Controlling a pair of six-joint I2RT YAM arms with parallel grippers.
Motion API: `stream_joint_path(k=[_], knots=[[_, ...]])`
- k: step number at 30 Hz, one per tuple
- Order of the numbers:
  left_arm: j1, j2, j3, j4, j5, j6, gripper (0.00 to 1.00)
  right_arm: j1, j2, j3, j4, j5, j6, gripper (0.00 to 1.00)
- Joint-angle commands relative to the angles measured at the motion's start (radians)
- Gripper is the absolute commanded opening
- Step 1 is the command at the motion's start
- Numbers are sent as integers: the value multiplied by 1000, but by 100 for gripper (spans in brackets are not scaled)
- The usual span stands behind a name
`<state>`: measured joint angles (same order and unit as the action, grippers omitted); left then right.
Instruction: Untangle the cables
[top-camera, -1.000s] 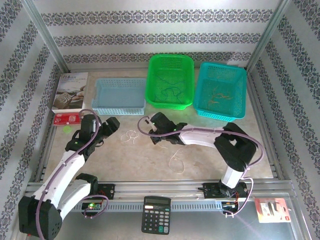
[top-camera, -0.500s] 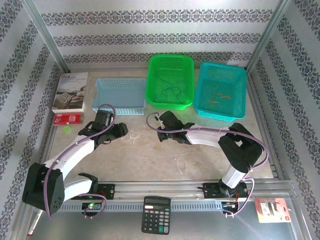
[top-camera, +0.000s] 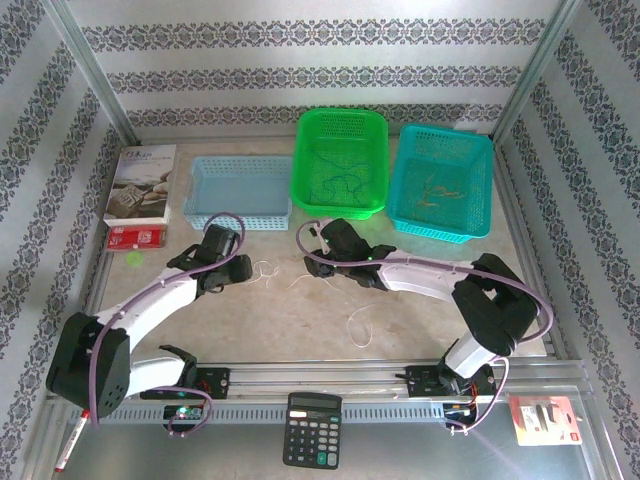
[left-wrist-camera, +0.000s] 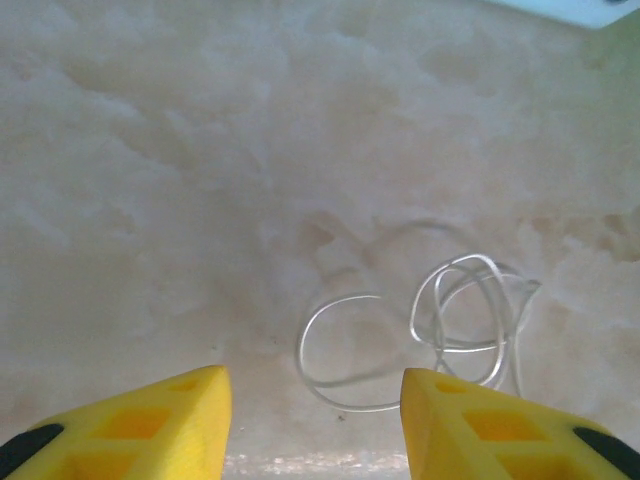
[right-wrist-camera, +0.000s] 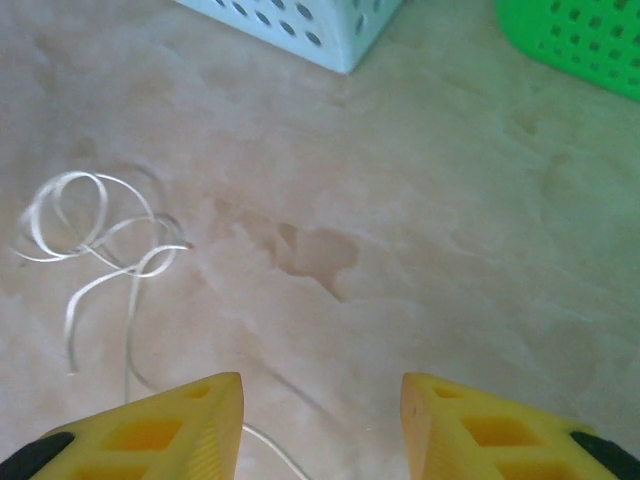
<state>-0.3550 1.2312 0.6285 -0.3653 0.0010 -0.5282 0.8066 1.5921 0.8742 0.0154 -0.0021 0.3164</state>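
Top view: the white cable (top-camera: 264, 270) lies in small loose loops on the table (top-camera: 300, 330), between your left gripper (top-camera: 240, 268) and right gripper (top-camera: 322, 262). A second white strand (top-camera: 358, 325) lies nearer the bases.

Left wrist: your jaws stand apart, holding nothing, with the loops flat on the table just ahead and to the right.

Right wrist: your jaws are likewise apart and empty, and the coil sits ahead to the left, one tail trailing back toward the fingers.

Expect it to be almost weightless, limp and a little springy, so thin it may slip between the pads. Pinch a single strand at a loop's outer edge or the free tail, not the crossing.
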Motion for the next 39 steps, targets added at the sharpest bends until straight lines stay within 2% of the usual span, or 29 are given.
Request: stream_joint_path(k=[1, 7, 19, 28, 32, 37, 39], knots=[[-34, 40, 35, -62, -58, 49, 47, 16, -49, 18, -17, -13, 19, 47], [-48, 112, 49, -22, -70, 71, 46, 28, -95, 19, -23, -16, 27, 52], [-56, 246, 111, 17, -73, 132, 43, 40, -123, 2, -23, -7, 36, 52], [-71, 301, 116, 66, -89, 160, 32, 48, -119, 6, -21, -10, 41, 52], [-70, 320, 107, 87, -87, 167, 25, 52, -119, 9, -20, -9, 41, 52], [-70, 315, 98, 98, -88, 173, 3, 56, -126, 12, -22, -11, 43, 52], [-71, 293, 99, 86, -92, 177, 0, 57, -130, 15, -23, -16, 46, 52]])
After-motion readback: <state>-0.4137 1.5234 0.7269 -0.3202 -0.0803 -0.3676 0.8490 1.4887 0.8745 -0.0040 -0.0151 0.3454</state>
